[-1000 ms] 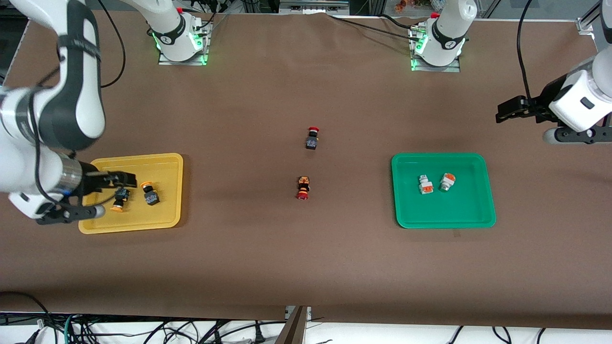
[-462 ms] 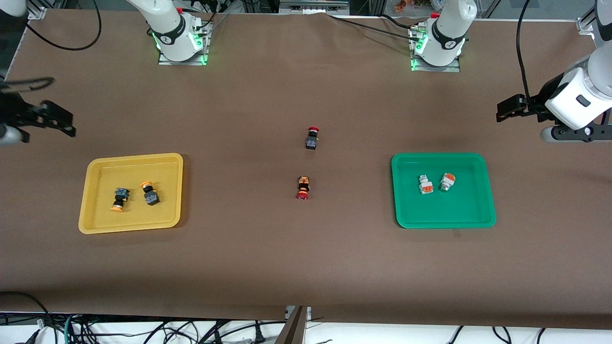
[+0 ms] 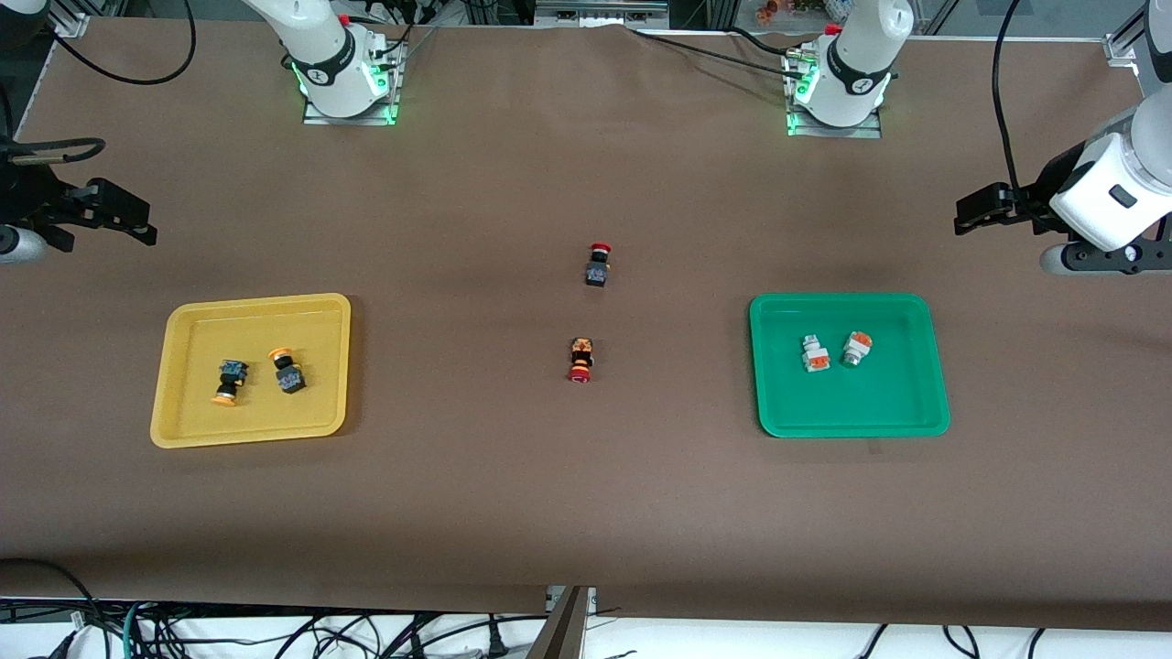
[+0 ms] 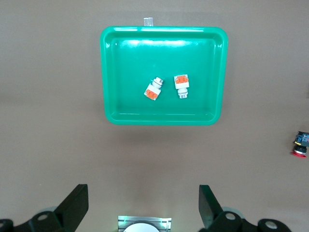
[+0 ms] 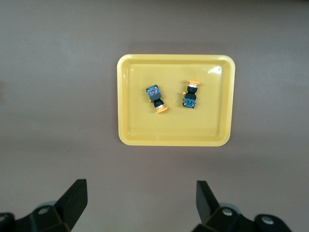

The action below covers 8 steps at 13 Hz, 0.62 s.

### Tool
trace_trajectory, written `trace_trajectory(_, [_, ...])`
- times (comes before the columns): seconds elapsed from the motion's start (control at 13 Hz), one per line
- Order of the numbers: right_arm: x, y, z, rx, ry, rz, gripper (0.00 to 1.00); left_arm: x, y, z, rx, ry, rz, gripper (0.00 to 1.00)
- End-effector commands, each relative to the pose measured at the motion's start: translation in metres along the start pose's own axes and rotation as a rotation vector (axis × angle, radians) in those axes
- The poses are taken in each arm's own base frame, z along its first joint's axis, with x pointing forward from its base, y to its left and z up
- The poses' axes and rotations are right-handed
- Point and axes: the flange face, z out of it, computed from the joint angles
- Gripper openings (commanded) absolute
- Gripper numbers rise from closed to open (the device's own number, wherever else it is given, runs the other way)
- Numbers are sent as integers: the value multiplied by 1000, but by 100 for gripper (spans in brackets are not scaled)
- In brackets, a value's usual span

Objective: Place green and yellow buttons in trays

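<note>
Both yellow buttons (image 3: pixel 256 375) are sitting in the yellow tray (image 3: pixel 183 320), both green buttons (image 3: pixel 833 351) in the green tray (image 3: pixel 765 320); left gripper (image 4: pixel 143 207) and right gripper (image 5: pixel 141 203) are hovering spread and empty over the worktop (image 3: pixel 586 503), risking only a mistaken grab of the red-capped switches (image 3: pixel 597 264).

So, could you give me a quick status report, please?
Left gripper and right gripper open, raised. Yellow buttons in yellow tray, green buttons in green tray. Nothing blocking.

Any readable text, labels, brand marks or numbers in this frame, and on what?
None can be read.
Round dark mark on the right arm's white base: too small to read.
Same mark on the left arm's white base: too small.
Blue patches on the dark-bodied yellow-capped buttons in the yellow plastic tray: blurred.
</note>
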Motion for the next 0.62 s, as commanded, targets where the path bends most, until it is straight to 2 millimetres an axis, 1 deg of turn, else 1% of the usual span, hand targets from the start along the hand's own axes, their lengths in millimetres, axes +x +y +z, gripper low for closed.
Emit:
trace_trajectory(0.0, [1,-4,4,20,-15,17,100,-2,-6,0,11,0,9,100])
trace_trajectory(0.08, [3,-5,7,20,-21,15,100,-2,-9,1,8,-2,5,100])
trace_trajectory(0.54, [4,-5,7,18,-19,15,100,-2,-9,2,9,-6,5,100])
